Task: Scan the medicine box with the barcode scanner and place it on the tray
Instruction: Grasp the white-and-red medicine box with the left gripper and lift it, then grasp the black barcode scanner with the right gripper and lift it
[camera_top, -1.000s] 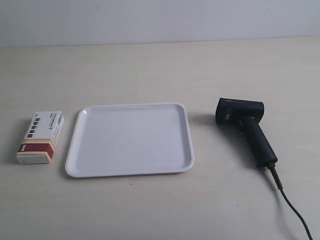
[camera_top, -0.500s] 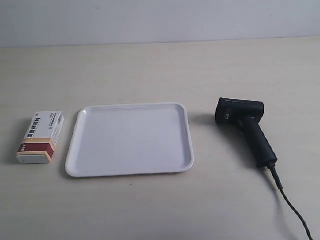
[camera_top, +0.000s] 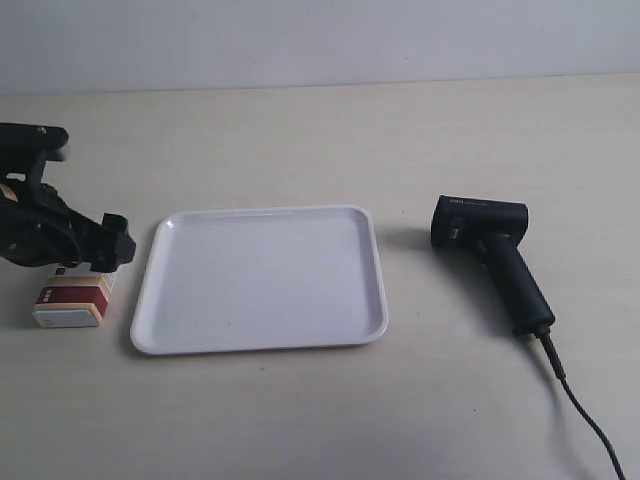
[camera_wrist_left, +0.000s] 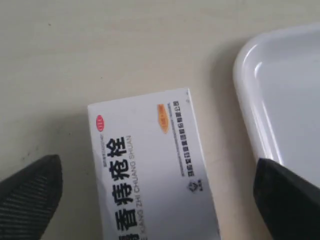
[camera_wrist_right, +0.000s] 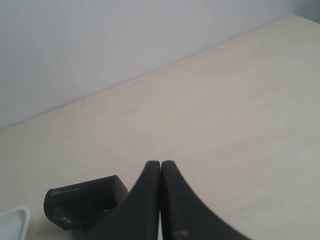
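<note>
Nearest to me, the cable (camera_top: 580, 410) trails off the scanner (camera_top: 490, 255), which lies on its side on the worktop (camera_top: 300, 140), untouched and well apart from the tray (camera_top: 260, 278). The tray sits mid-worktop with nothing on it.

What has changed: half a second ago no arm was in the exterior view; now the arm at that view's left has come in over the box (camera_top: 72, 303), covering its far end. The left wrist view confirms this is my left arm. Its gripper (camera_wrist_left: 160, 195) is open, one finger (camera_wrist_left: 30, 195) on each side of the box (camera_wrist_left: 150, 165), not yet touching it. The box has not moved; it lies flat, printed face up, just beside the tray's rim (camera_wrist_left: 250, 100) (no barcode visible on this face).

The right gripper (camera_wrist_right: 161, 200) is closed on nothing, fingers pressed together, above the worktop with the scanner (camera_wrist_right: 82, 200) near and ahead of it.

Assessment: the task is at its opening step. The left arm is lined up for the pick; descent and closure remain. With the tray rim close to one finger, I would watch that clearance.
</note>
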